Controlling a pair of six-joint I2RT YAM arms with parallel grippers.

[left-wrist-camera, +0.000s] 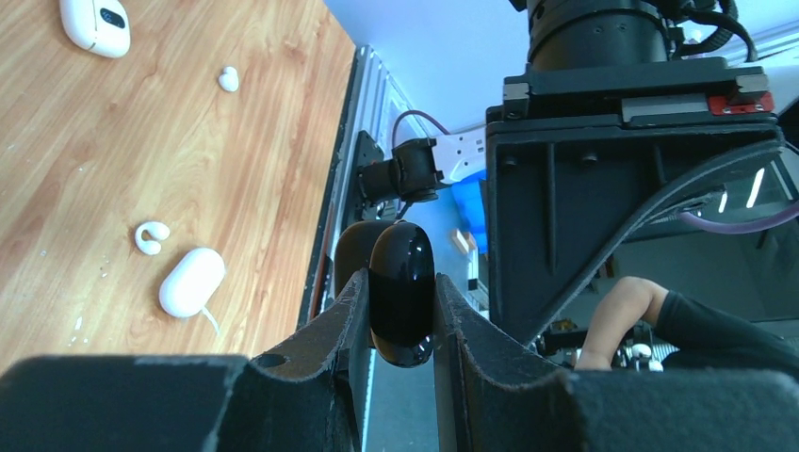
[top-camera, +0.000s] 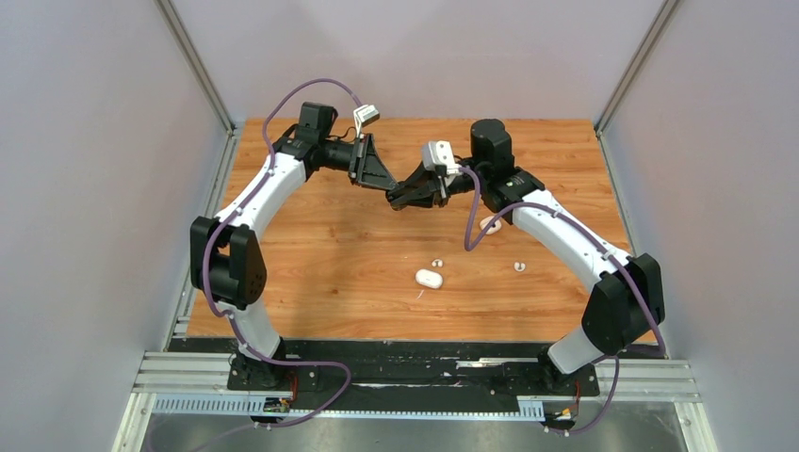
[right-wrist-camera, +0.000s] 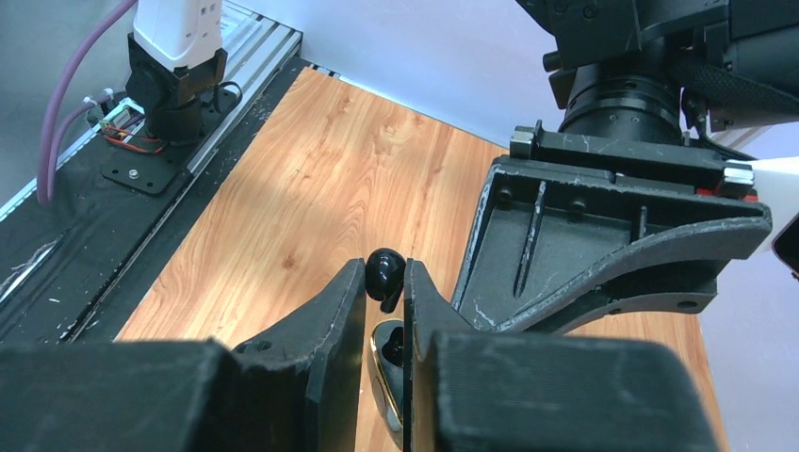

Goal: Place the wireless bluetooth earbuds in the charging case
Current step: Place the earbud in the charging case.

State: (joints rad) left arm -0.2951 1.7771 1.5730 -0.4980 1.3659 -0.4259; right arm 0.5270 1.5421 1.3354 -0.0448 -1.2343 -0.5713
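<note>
My left gripper (left-wrist-camera: pixel 400 294) is shut on a glossy black charging case (left-wrist-camera: pixel 403 268), held off the table at mid-back. In the right wrist view the case (right-wrist-camera: pixel 384 372) shows an open, gold-rimmed cavity just beneath my right gripper (right-wrist-camera: pixel 384 282), which is shut on a small black earbud (right-wrist-camera: pixel 384 267). Seen from the top, the left gripper (top-camera: pixel 392 192) and the right gripper (top-camera: pixel 409 200) meet tip to tip. Two white earbuds (top-camera: pixel 437 263) (top-camera: pixel 519 266) lie loose on the wood.
A white case (top-camera: pixel 429 279) lies near the table's middle, and another white case (top-camera: pixel 491 224) sits half hidden behind the right arm's cable. From the left wrist, the white cases (left-wrist-camera: pixel 191 281) (left-wrist-camera: pixel 94 24) and white earbuds (left-wrist-camera: pixel 149 236) (left-wrist-camera: pixel 228 79) show.
</note>
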